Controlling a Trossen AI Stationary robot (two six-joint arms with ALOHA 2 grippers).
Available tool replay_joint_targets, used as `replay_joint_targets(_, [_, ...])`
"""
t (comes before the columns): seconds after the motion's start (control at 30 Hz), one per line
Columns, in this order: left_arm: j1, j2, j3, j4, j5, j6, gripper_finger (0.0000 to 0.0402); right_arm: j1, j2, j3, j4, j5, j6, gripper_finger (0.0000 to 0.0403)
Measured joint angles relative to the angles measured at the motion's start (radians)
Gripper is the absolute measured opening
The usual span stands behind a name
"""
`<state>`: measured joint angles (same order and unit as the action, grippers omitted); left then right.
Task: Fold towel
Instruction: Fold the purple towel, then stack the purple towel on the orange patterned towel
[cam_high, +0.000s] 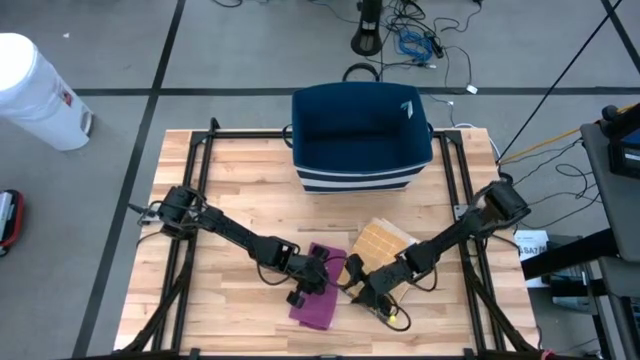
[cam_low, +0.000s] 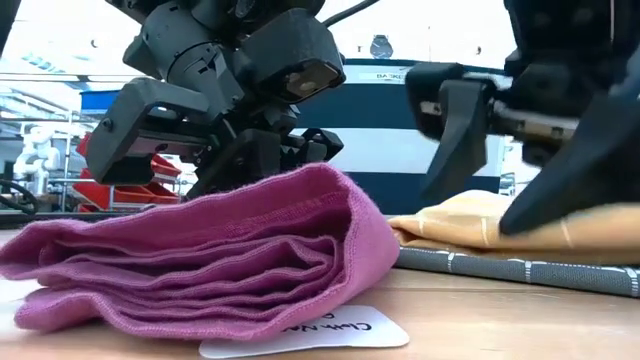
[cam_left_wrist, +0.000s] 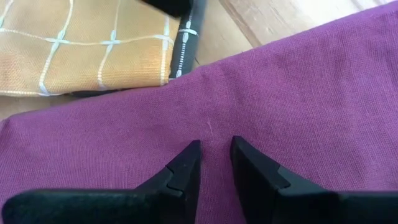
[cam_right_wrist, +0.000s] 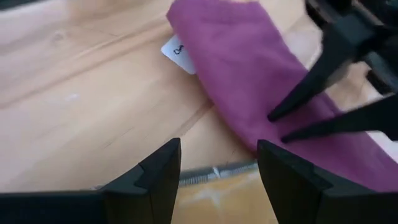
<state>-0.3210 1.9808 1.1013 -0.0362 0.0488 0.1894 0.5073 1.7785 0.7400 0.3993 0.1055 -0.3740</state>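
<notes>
A purple towel (cam_high: 315, 303) lies folded in several layers on the wooden table, its stacked folds (cam_low: 200, 270) facing the low view. My left gripper (cam_left_wrist: 216, 144) stands over its top, fingers a narrow gap apart. My right gripper (cam_right_wrist: 217, 149) hangs open just right of the towel (cam_right_wrist: 249, 74), above the table and the edge of a dark grey striped cloth (cam_right_wrist: 208, 173). In the high view the left gripper (cam_high: 315, 273) and the right gripper (cam_high: 363, 290) are close together. My left gripper comes down slanting from above onto the towel's top layer (cam_left_wrist: 211, 121). In the right wrist view both fingertips (cam_right_wrist: 273, 116) reach the cloth's upper face near its middle. Purple cloth shows between the fingers. The towel lies flat on the table.
An orange checked cloth (cam_high: 382, 243) lies on the dark striped one (cam_low: 520, 268), right of the purple towel. A navy basket (cam_high: 362, 135) stands at the table's far edge. A white paper label (cam_low: 300, 335) sticks out from under the towel. Bare wood (cam_high: 230, 310) lies to the left.
</notes>
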Motion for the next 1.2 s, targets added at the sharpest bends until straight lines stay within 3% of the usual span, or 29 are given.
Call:
replay_joint_targets(0.27, [0.012, 0.000, 0.000, 0.000, -0.013, -0.020, 0.0099, -0.018, 0.162, 0.161, -0.011, 0.004, -0.126, 0.0198])
replay_joint_targets(0.43, [0.012, -0.002, -0.005, -0.022, -0.012, -0.025, 0.0099, -0.029, 0.239, 0.276, -0.141, 0.052, -0.111, 0.0194])
replay_joint_targets(0.57, [0.007, -0.003, -0.005, -0.023, -0.012, -0.018, 0.0099, -0.021, 0.260, 0.310, -0.150, 0.109, -0.110, 0.0150])
replay_joint_targets(0.77, [0.000, -0.052, -0.008, -0.060, -0.032, -0.020, 0.0099, -0.017, 0.267, 0.338, -0.160, 0.184, -0.162, 0.0016])
replay_joint_targets(1.0, [-0.028, -0.177, -0.007, -0.134, -0.150, -0.058, 0.0099, -0.016, 0.238, 0.350, -0.100, 0.335, -0.236, 0.0002])
replay_joint_targets(1.2, [-0.064, -0.261, 0.005, -0.178, -0.215, -0.090, 0.0099, -0.021, 0.179, 0.371, -0.089, 0.363, -0.314, 0.0001])
